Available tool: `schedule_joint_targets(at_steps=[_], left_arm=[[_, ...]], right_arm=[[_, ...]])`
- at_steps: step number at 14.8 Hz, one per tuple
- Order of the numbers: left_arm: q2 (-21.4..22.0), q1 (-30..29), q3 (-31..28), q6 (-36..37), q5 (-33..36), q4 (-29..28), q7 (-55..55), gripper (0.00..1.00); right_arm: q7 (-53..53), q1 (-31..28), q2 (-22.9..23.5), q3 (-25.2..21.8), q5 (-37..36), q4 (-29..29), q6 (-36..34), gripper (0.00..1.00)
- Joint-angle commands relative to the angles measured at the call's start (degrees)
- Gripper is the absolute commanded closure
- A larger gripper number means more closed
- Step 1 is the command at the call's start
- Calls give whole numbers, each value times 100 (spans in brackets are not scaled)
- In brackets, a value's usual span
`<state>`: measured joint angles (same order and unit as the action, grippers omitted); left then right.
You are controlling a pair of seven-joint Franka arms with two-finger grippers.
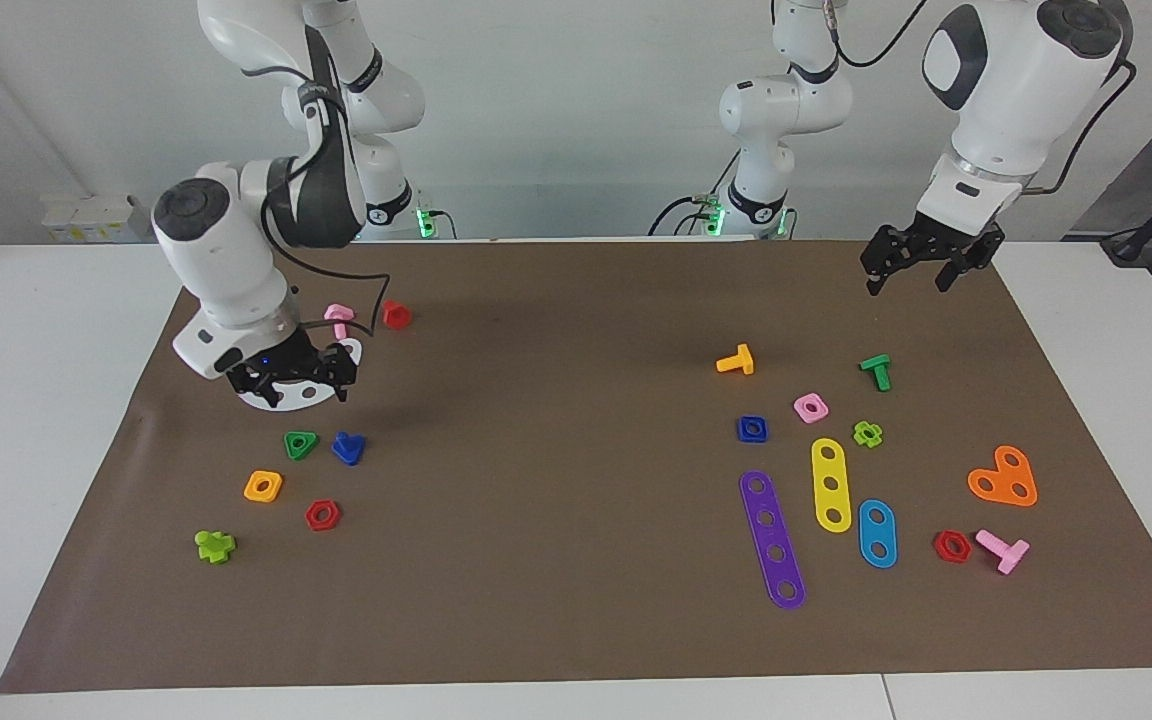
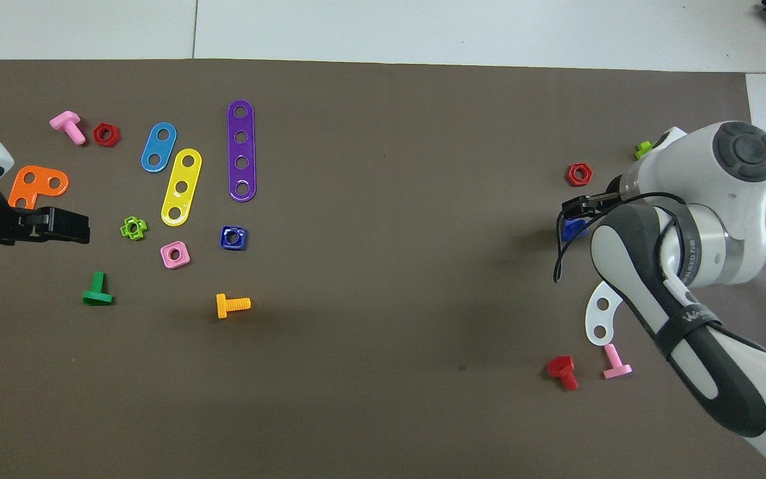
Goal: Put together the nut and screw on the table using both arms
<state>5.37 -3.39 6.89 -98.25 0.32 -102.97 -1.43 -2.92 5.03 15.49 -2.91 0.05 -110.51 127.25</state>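
The right claw [image 1: 288,383] hangs open and empty over the dark blue screw, above the mat at the right arm's end of the bench [image 1: 66,420] — its fingers stand apart with nothing between them. Just farther from the robots than the white curved strip lies the screw [image 1: 348,447], dark blue with a triangular head, resting on the brown mat beside the green triangular nut [image 1: 301,444]. In the overhead view the right arm's wrist covers most of this cluster, and only a sliver of the screw [image 2: 574,229] shows beneath the claw's tip; how high the claw is above it I cannot say for sure.

The nut [image 1: 752,429], dark blue and rounded-square, lies flat on the mat toward the left arm's end, well apart from the screw, beside the pink square nut [image 1: 810,407] and near one end of the purple four-hole strip [image 1: 772,539].

The left claw [image 1: 919,268] waits in the air over the mat at its own end — fingers apart, holding nothing.
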Motion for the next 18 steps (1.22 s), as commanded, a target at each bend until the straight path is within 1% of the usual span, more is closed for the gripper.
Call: schedule_joint_targets(at_steps=[1, 2, 5, 6, 7, 10, 12, 16, 18], left_arm=[[175, -21, -12, 25, -76, -162, -42, 0], [175, -13, -12, 25, -76, -162, -42, 0], [175, -21, -12, 25, -76, -162, -42, 0], [175, -22, -12, 25, -76, -162, -42, 0], [175, -22, -12, 25, -76, -162, -42, 0], [175, -13, -12, 25, -76, -162, -42, 0], [175, -13, -12, 25, -76, -162, -42, 0], [175, -13, -12, 25, -76, -162, -42, 0], [175, -13, -12, 25, -76, -162, -42, 0]], right_arm=[[-306, -20, -55, 1, 144, -251, 186, 5], [-358, -3, -29, 1, 144, -321, 343, 10], [-551, -2, 67, 1, 144, -462, 511, 39], [-648, -2, 103, 1, 144, -463, 520, 45], [-675, -2, 112, 1, 144, -463, 520, 50], [-675, -2, 112, 1, 144, -471, 529, 53], [-684, -2, 155, 1, 144, -489, 546, 57], [-649, -2, 173, 1, 144, -524, 678, 57], [-631, -2, 165, 1, 144, -550, 696, 60]])
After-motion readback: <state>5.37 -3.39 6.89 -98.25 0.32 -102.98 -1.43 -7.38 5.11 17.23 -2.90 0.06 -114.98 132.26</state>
